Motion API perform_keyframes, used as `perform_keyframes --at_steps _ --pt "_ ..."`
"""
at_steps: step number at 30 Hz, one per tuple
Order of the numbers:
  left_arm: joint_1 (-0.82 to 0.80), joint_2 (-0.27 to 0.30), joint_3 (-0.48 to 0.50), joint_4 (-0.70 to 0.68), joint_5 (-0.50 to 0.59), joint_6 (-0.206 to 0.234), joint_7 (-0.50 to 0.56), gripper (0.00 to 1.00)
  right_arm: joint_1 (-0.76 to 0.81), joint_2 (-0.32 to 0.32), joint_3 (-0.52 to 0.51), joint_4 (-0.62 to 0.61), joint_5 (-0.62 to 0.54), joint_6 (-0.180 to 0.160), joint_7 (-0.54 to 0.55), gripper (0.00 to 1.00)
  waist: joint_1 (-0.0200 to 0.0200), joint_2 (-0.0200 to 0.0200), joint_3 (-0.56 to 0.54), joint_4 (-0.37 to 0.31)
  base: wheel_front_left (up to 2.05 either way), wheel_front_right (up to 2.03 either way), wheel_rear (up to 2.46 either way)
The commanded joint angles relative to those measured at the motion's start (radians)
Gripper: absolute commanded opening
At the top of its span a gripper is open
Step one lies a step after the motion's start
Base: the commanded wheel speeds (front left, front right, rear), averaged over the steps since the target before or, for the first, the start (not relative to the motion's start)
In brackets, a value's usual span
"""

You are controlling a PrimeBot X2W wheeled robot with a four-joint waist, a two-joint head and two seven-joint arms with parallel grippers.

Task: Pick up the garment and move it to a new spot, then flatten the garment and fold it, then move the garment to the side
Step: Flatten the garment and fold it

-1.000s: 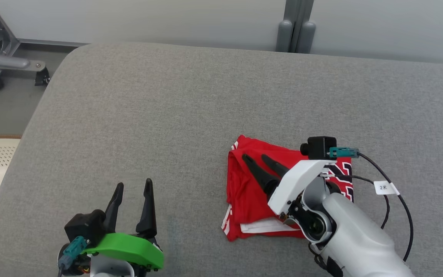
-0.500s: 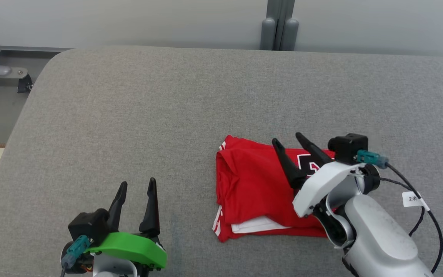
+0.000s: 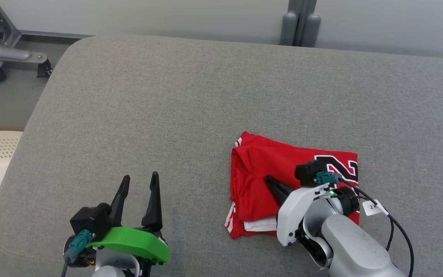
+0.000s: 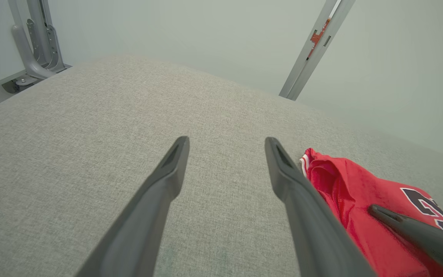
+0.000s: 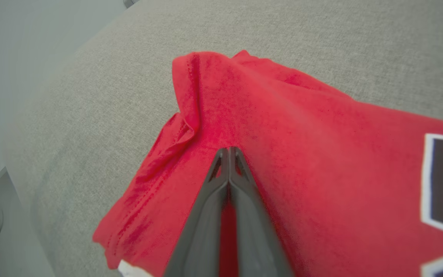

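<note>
One folded red sports shirt (image 3: 262, 184) lies on the grey upholstered cushion (image 3: 167, 100). Right gripper (image 5: 229, 150): fingers pressed together, tips resting on the shirt's left half, no cloth visibly pinched. Left gripper (image 3: 140, 178): fingers spread, empty, well left of the shirt.

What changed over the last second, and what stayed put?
The right gripper, open over the garment earlier, has shut and drawn back toward the robot. Its tips now rest on the garment's left part. Whether it pinches cloth I cannot tell. The garment stayed folded on the cushion, and the left gripper stayed open.
</note>
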Motion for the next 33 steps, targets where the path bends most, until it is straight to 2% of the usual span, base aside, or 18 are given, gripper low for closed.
perform_keyframes --at_steps 1,10,15,19,23,27,31,32,33 --pt "-0.014 -0.001 0.001 0.004 -0.004 0.0 -0.004 1.0 -0.022 0.004 0.009 0.024 -0.007 0.0 -0.01 0.0 0.0 0.0 0.008 0.03 0.0 0.0 0.0" --pt "-0.017 -0.005 -0.001 0.016 -0.013 -0.004 -0.016 1.0 -0.11 0.014 0.093 0.165 0.004 0.0 -0.055 0.0 0.0 0.0 0.012 0.071 0.0 0.0 0.0" --pt "-0.02 -0.006 -0.005 0.023 -0.014 -0.004 -0.019 1.0 -0.135 0.015 0.231 0.141 0.113 0.0 -0.059 0.0 0.0 0.0 0.008 0.072 0.0 0.0 0.0" --pt "-0.012 -0.003 -0.009 0.027 -0.013 -0.002 -0.02 1.0 -0.16 0.014 0.298 0.152 0.168 -0.001 -0.084 0.0 0.0 0.0 0.001 0.057 0.0 0.0 0.0" --pt "-0.001 0.003 -0.007 0.027 -0.013 0.003 -0.02 1.0 -0.18 0.015 0.321 0.16 0.199 -0.001 -0.151 0.0 0.0 0.0 -0.012 0.033 0.0 0.0 0.0" --pt "0.009 0.007 -0.003 0.02 -0.012 0.004 -0.029 1.0 -0.191 0.015 0.281 0.176 0.219 -0.001 -0.235 0.0 0.0 0.0 -0.034 0.0 0.0 0.0 0.0" --pt "0.014 0.008 0.0 0.01 0.0 0.0 -0.043 1.0 -0.183 0.014 0.191 0.192 0.183 -0.001 -0.278 0.5 0.0 0.0 -0.056 -0.041 0.0 0.0 0.0" --pt "0.013 0.007 0.001 0.009 0.001 0.0 -0.048 1.0 -0.176 0.011 0.154 0.19 0.164 -0.001 -0.282 0.89 0.0 0.0 -0.062 -0.053 0.0 0.0 0.0" --pt "0.012 0.007 0.004 0.008 0.003 -0.001 -0.051 1.0 -0.168 0.008 0.123 0.183 0.147 -0.001 -0.286 1.0 0.0 0.0 -0.065 -0.063 0.0 0.0 0.0"
